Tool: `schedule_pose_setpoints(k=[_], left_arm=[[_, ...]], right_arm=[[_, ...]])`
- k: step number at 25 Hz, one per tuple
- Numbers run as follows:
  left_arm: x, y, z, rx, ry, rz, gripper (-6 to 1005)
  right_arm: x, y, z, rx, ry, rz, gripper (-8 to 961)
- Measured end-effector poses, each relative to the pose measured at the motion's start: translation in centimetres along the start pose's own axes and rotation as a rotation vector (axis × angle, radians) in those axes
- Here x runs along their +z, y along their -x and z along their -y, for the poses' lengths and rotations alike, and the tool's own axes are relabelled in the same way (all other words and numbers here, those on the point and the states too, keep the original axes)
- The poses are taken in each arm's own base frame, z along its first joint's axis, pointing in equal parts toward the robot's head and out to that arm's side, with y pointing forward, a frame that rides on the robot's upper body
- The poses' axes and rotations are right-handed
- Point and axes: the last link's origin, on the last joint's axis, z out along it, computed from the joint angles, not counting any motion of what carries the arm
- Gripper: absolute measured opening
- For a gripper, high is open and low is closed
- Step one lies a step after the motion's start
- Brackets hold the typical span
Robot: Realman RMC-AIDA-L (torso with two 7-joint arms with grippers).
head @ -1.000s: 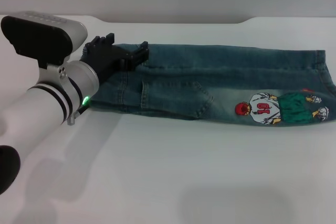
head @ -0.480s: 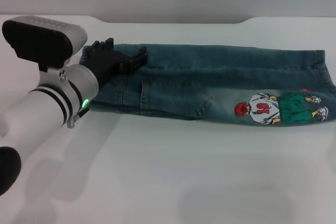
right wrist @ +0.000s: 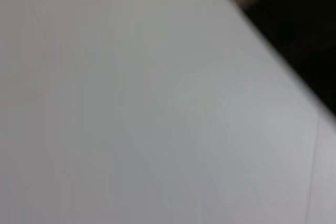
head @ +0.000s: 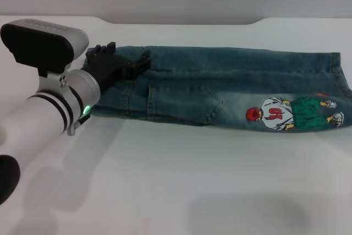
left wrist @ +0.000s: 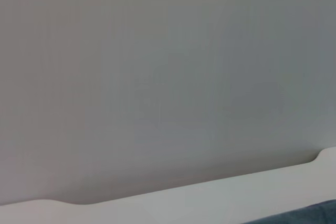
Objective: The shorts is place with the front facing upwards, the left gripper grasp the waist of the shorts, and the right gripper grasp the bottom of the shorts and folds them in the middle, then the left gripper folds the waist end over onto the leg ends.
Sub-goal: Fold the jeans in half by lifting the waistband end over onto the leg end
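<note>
- Head view: the shorts (head: 220, 89) lie folded lengthwise into a long band on the white table (head: 181, 185), reaching from left of centre to the right edge.
- The cartoon figure print (head: 294, 114) faces up near the right end, where the leg ends (head: 342, 78) lie flat and straight; a back pocket (head: 181, 103) shows near the middle.
- The left gripper (head: 118, 61), a black claw on a white and silver arm with a green light (head: 86, 108), sits at the waist end (head: 113, 94) on the left, at the far corner of the denim. Its fingers appear parted just above or on the cloth; whether any fabric is pinched I cannot tell.
- Left wrist view: mostly a grey wall (left wrist: 168, 77), a strip of the table's far edge, and a sliver of blue denim in one corner.
- Right wrist view: only a blurred pale surface with a dark area at one corner; the right gripper is not seen in any view.
</note>
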Motion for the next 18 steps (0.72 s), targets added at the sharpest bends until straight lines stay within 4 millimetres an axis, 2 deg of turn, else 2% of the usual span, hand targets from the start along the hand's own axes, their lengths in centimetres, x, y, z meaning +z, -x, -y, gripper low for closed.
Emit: schedule_pose_setpoints(k=[2,3,4,8,12,18], left_arm=[[0.0,-0.1,0.1,0.001,-0.004,-0.003,850],[0.0,-0.1,0.1,0.001,-0.004,-0.003,849],[0.0,-0.1,0.1,0.001,-0.004,-0.003,849],[-0.1,-0.3,0.3,0.001,-0.006,-0.009,849],[-0.2,-0.9,0.1,0.013,-0.002,-0.025,849],[-0.6,-1.6,0.1,0.017,0.000,-0.047,850]], right_arm=[[-1.2,-1.4,0.0,0.122,0.016,-0.146,501],[-2.0,-2.3,-0.3,0.196,0.056,-0.275,502],[-2.0,-2.3,-0.3,0.196,0.056,-0.275,502],[-3.9,-3.8,-1.3,0.353,0.220,-0.527,564],[-5.2,-3.6,-1.6,0.492,0.297,-0.671,636],[-6.4,-2.0,-2.1,0.648,0.353,-0.772,698]])
